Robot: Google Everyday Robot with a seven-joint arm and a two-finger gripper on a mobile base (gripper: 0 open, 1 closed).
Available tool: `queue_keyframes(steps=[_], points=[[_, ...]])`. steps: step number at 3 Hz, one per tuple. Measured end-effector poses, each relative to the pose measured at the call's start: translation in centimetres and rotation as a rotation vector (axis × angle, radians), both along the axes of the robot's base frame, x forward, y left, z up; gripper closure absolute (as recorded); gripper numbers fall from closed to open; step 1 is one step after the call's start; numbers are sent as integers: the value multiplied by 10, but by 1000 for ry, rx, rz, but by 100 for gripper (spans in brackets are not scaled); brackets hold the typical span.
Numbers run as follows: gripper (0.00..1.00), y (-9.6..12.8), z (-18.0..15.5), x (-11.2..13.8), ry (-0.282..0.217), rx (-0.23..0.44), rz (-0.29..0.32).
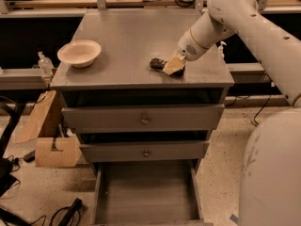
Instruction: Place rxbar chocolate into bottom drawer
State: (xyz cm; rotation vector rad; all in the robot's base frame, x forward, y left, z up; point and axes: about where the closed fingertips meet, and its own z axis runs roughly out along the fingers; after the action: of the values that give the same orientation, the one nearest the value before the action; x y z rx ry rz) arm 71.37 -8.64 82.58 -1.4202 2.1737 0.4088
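Observation:
The rxbar chocolate [156, 63], a small dark bar, lies on the grey cabinet top [127, 36] near its right front. My gripper [172, 67] is down on the bar's right end, touching it, and covers that part of it. The arm reaches in from the upper right. The bottom drawer [146, 194] is pulled out below the cabinet and its plain grey floor shows nothing in it.
A cream bowl [79, 53] stands on the left of the cabinet top. The two upper drawers [143, 119] with round knobs are shut. Cardboard boxes [51, 149] and cables lie on the floor at the left. My white base [273, 173] fills the lower right.

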Motion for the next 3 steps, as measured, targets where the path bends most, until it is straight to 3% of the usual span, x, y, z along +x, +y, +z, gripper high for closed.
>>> queue_keyframes(steps=[2,3], points=[[100,10,4,3,-2,0,24],[100,20,38,-1,-66,-20,54]])
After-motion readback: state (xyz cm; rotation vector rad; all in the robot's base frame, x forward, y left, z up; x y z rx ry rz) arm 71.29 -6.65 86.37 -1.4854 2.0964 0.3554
